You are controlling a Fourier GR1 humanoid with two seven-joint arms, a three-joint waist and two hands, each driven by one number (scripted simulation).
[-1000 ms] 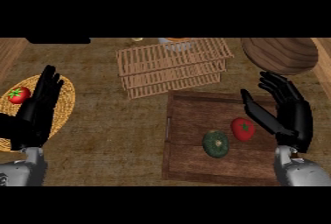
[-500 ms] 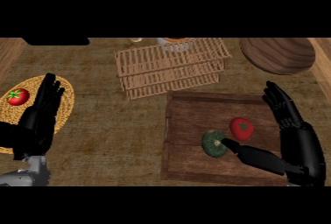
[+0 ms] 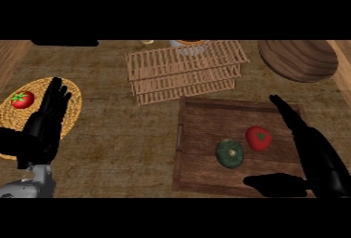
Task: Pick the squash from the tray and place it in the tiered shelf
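At the left edge the left hand [image 3: 47, 122] rests released, fingers up, over a mat [image 3: 74, 100] with a tomato [image 3: 22, 99]. The shelf [image 3: 184, 70] stands at upper centre. On the tray [image 3: 205, 121] lies the squash [image 3: 230, 153]; the right hand [image 3: 312, 160] is spread beside it, not touching.

No readable text, labels, brands, nos. or signs anywhere in the head view (nothing on the tray [image 3: 205, 135], the tiered shelf [image 3: 184, 70], the woven mat [image 3: 72, 104] or the wooden bowl [image 3: 298, 59]).
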